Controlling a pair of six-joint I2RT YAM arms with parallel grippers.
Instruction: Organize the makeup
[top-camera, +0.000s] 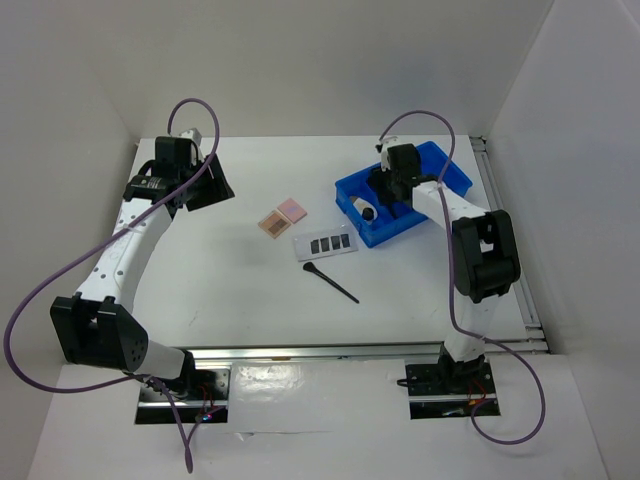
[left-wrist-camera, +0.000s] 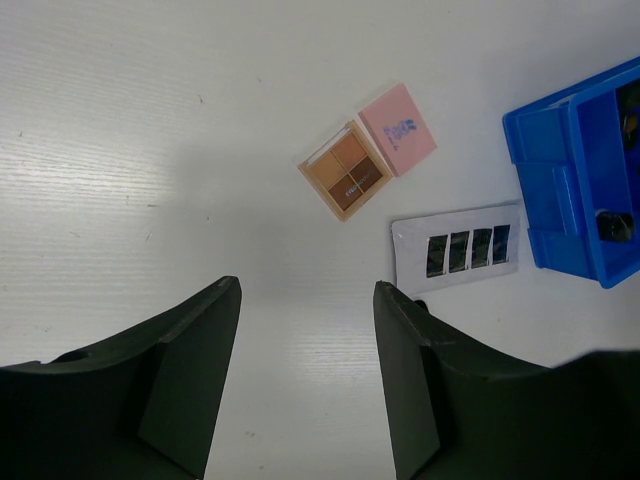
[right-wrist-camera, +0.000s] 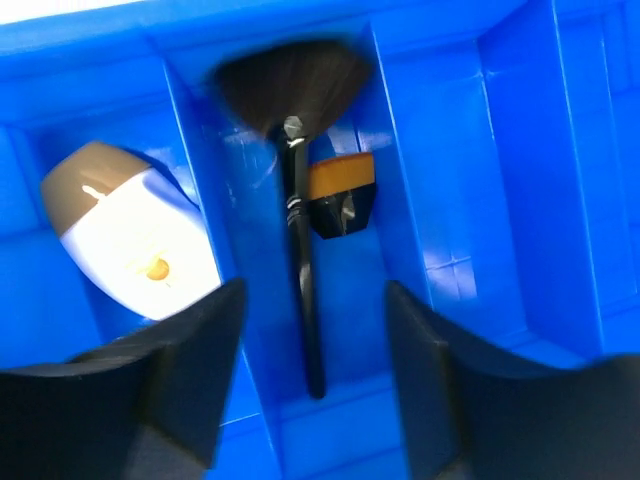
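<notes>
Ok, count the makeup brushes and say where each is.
2. A black fan brush lies in a compartment of the blue bin; a slim black brush lies on the table, beside the grey palette. The right arm may hide others.

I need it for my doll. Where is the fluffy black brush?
In the right wrist view, the fluffy black brush lies inside the blue bin, in the slot beside the white tube, under the right gripper.

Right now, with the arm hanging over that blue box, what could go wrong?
The right gripper, open, sits low over the fan brush inside the blue bin; pulling out carelessly could snag the brush or bump the bin. On the table, the thin black brush lies flat, so it may slip from a pinch.
</notes>
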